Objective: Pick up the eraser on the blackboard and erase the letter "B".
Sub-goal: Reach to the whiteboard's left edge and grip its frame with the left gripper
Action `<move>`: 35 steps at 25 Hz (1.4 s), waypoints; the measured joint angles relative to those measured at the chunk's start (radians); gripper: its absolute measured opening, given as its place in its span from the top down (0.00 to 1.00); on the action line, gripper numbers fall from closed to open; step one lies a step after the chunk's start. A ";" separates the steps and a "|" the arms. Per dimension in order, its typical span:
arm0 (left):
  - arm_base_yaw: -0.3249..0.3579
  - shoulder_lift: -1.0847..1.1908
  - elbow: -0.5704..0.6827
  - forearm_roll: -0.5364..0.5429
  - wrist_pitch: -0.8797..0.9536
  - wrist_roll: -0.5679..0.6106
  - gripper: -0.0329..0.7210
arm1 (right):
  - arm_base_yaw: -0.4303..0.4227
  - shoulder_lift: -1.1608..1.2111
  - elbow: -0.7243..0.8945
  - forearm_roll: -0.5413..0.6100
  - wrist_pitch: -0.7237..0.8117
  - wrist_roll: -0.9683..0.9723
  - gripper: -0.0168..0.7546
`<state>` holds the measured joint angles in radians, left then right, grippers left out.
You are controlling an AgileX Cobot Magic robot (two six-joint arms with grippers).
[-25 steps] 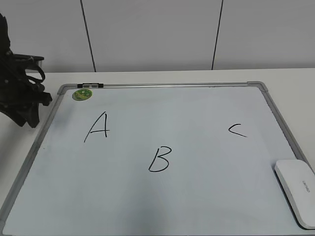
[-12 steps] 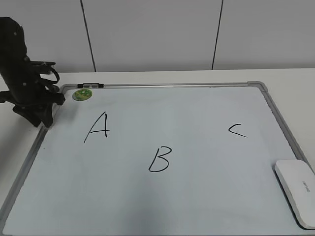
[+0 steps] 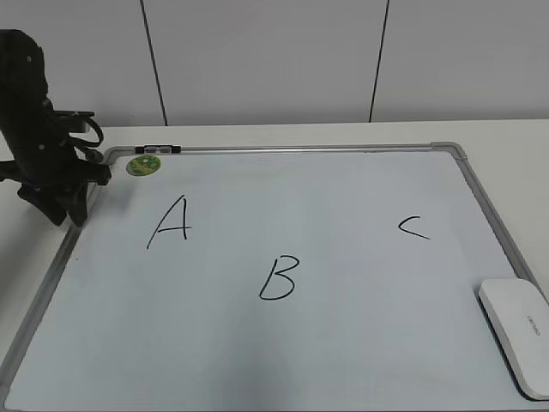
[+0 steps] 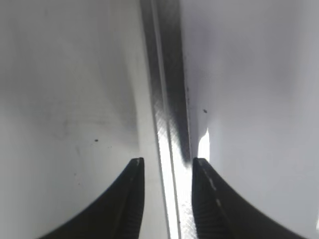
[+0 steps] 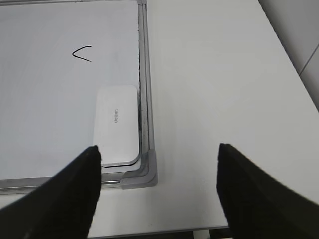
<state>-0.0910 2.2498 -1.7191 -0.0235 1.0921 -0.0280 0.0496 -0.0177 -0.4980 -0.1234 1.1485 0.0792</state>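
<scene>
A: Exterior view: the eraser [image 3: 517, 336] is seen lying flat at the near right corner of the blackboard [image 3: 283, 150], just inside the frame. The letter "B" [image 3: 278, 278] is found near the middle, with the letter "A" [image 3: 170, 221] to its far left and the "C" [image 3: 413, 227] to its far right.

B: And the grippers?

A: The left gripper [image 4: 167, 164] is held low over the board's left frame rail, its jaws slightly parted astride the rail, nothing grasped. The right gripper [image 5: 157, 154] is spread wide above the near right corner, also empty; the eraser [image 5: 117, 124] is seen just ahead of its left finger.

B: What could go wrong?

A: The eraser is pressed close against the frame, so a finger could be caught on the rail and the block pushed aside instead of gripped. During wiping, the neighbouring letters could be smudged if the stroke is carried too wide.

B: Any containers?

A: None are visible. Only a round green magnet [image 3: 143, 164] and a small clip on the far rail are seen.
</scene>
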 joint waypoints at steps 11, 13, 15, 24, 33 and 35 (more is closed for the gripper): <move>0.008 0.000 0.000 0.024 0.009 -0.024 0.63 | 0.000 0.000 0.000 0.000 0.000 0.000 0.28; 0.008 0.000 0.000 0.024 0.007 -0.026 0.64 | 0.000 0.000 0.000 0.000 0.000 0.000 0.28; 0.008 0.000 0.000 0.017 0.001 -0.026 0.64 | 0.000 0.000 0.000 0.000 0.000 0.000 0.28; 0.008 0.012 0.000 0.009 -0.014 -0.026 0.64 | 0.000 0.000 0.000 0.000 0.000 0.000 0.28; 0.008 0.020 0.000 0.007 -0.018 -0.026 0.64 | 0.000 0.000 0.000 0.000 0.000 0.000 0.28; 0.008 0.022 0.000 0.007 -0.020 -0.026 0.64 | 0.000 0.000 0.000 0.000 0.000 0.000 0.28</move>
<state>-0.0831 2.2721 -1.7191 -0.0169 1.0723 -0.0537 0.0496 -0.0177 -0.4980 -0.1234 1.1485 0.0792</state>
